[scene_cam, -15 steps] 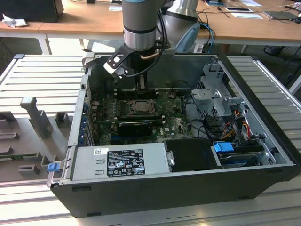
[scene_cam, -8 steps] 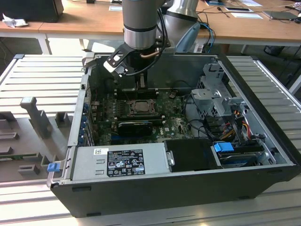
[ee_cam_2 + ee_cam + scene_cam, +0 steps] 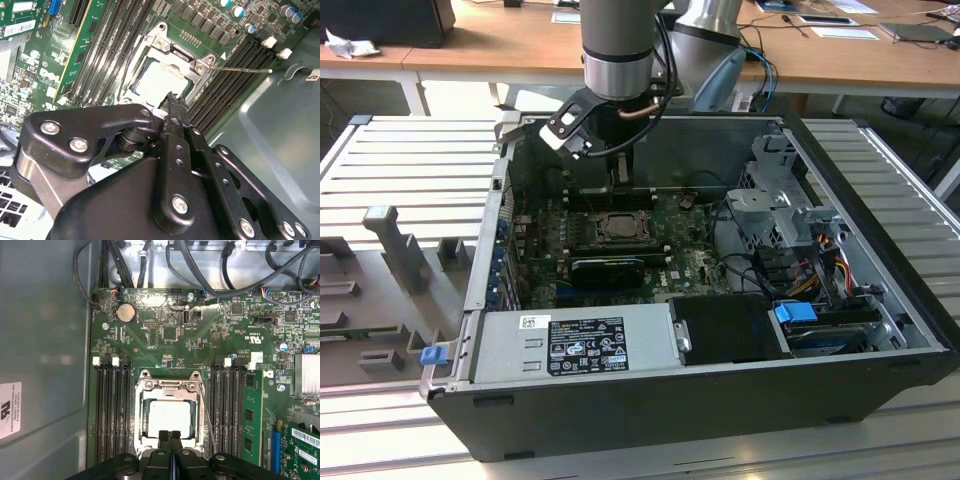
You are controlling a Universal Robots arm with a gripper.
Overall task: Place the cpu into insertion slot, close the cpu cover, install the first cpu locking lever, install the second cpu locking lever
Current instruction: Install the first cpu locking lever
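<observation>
Gripper [image 3: 170,436]: pinched fully shut, gripping nothing, poised right at one edge of the socket.
Fingertips [image 3: 172,102]: pressed flat against each other, just over the rim of the cover.
Contact with the cover: cannot tell from either wrist view.
Chip [image 3: 170,417]: sitting square in the socket, silver top showing through the window.
Cover [image 3: 141,412]: lying flat over the chip and framing it on all sides.
Lever [image 3: 240,70]: thin wire rod sticking out at an angle over the memory slots [image 3: 235,90] beside the socket, not tucked down against the frame.
Board [image 3: 165,335]: green, on the floor of the open computer case [image 3: 620,410], with the socket between two banks of memory slots.
Arm [image 3: 620,50]: reaching down into the case from above, right over the socket in the exterior view.
</observation>
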